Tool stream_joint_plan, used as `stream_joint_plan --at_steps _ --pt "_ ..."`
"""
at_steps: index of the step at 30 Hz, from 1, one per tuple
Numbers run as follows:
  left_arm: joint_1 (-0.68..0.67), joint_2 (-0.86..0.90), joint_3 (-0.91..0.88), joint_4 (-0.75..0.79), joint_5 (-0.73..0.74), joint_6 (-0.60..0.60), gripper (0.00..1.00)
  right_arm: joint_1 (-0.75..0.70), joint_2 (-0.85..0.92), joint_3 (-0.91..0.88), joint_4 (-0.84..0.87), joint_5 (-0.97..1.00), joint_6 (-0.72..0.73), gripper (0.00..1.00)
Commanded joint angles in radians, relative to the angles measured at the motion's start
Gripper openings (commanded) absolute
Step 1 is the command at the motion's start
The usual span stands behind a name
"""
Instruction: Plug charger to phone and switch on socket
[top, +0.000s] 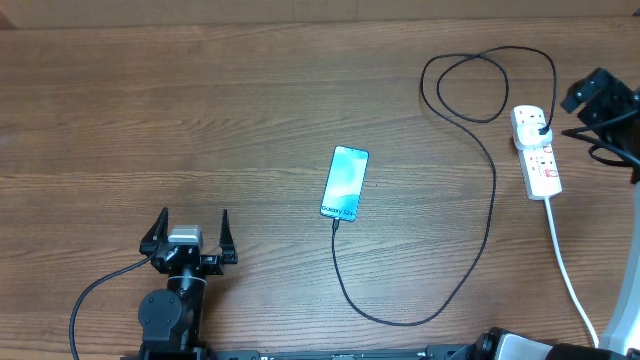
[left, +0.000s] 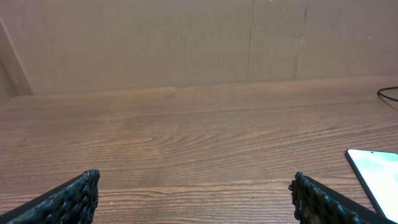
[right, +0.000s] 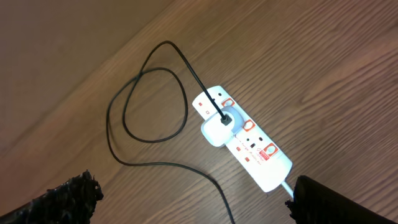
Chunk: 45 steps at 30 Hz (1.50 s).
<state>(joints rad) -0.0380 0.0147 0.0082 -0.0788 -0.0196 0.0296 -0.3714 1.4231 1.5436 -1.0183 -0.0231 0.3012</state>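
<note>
The phone (top: 345, 182) lies mid-table with its light blue screen lit; its corner shows at the right edge of the left wrist view (left: 377, 172). The charger (top: 489, 190) is a thin black cable. Its tip meets the phone's near end, and it loops round to a white adapter (right: 217, 129) seated in the socket (right: 249, 144), a white strip (top: 538, 155) with red switches. My left gripper (top: 193, 216) stands open at the front left, far from the phone, with nothing between its fingers (left: 78, 196). My right gripper (right: 193, 190) hovers open above the socket, empty.
The socket's thick white cord (top: 570, 275) runs to the front right edge. The charger's loop (top: 487, 82) lies at the back, left of the socket. A cardboard wall (left: 186, 43) closes off the far side of the wooden table (top: 200, 110).
</note>
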Motion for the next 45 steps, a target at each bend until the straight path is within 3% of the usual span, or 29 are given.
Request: stream_joint_plan --at_steps 1,7,10,22,27,36,45 --pt "0.0 -0.01 -0.003 0.001 0.005 0.016 0.99 0.029 -0.012 0.007 -0.023 0.067 -0.021 1.0" --pt "0.0 -0.01 -0.003 0.001 0.005 0.016 1.0 0.107 -0.012 -0.108 0.012 0.055 -0.093 1.0" --pt "0.0 -0.01 -0.003 0.001 0.005 0.016 1.0 0.149 -0.012 -0.221 0.092 0.054 -0.149 1.0" --pt "0.0 -0.01 -0.003 0.001 0.005 0.016 0.99 0.281 -0.021 -0.704 0.535 -0.077 -0.153 1.0" --pt "0.0 -0.01 -0.003 0.001 0.005 0.016 1.0 0.334 -0.043 -0.851 0.57 -0.076 -0.145 1.0" --pt "0.0 -0.01 -0.003 0.001 0.006 0.016 1.0 0.343 -0.141 -1.088 0.785 -0.065 -0.146 1.0" --pt "0.0 -0.01 -0.003 0.001 0.005 0.016 1.0 0.343 -0.239 -1.373 1.137 -0.09 -0.145 1.0"
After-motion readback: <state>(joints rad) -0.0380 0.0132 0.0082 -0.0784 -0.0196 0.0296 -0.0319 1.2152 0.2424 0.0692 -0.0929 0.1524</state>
